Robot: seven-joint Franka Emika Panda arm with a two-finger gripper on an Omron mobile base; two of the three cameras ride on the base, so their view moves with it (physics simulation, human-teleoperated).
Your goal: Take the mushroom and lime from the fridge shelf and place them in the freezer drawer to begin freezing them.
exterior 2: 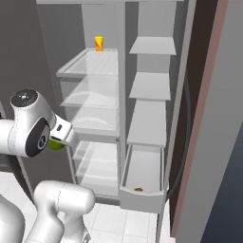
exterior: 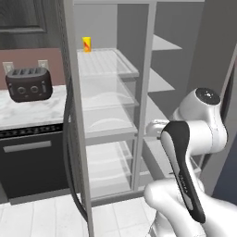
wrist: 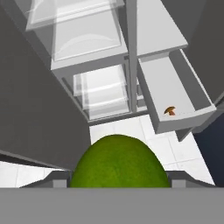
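The end effector [wrist: 119,181] is closed around the lime [wrist: 119,162], which bulges up large and green between the fingers at the bottom of the hand view; the jaws stand wide, since the fruit itself keeps them apart. In the right base view a sliver of that lime [exterior 2: 55,144] peeks out beside the arm's dark joint, in front of the fridge's left column and well left of the freezer drawer [exterior 2: 142,192].

That drawer is pulled out at the bottom of the right-hand column, below the narrow grey shelves [exterior 2: 151,85]. The mushroom [wrist: 170,111] lies inside it on the floor, close to the front wall and roughly midway between the side walls; the right base view shows it as a small brown speck [exterior 2: 138,189] in the same spot. From the hand view the drawer [wrist: 183,120] sits up and to the right of the held lime, well apart from it, with white floor tiles [wrist: 131,127] between.

The fridge shelf [exterior 2: 90,66] at the top of the left column carries a yellow cup [exterior 2: 98,43] near its back edge. Clear bins [exterior: 109,99] stack beneath it. A toaster [exterior: 28,84] stands on the bench [exterior: 32,113] to the left of the fridge.
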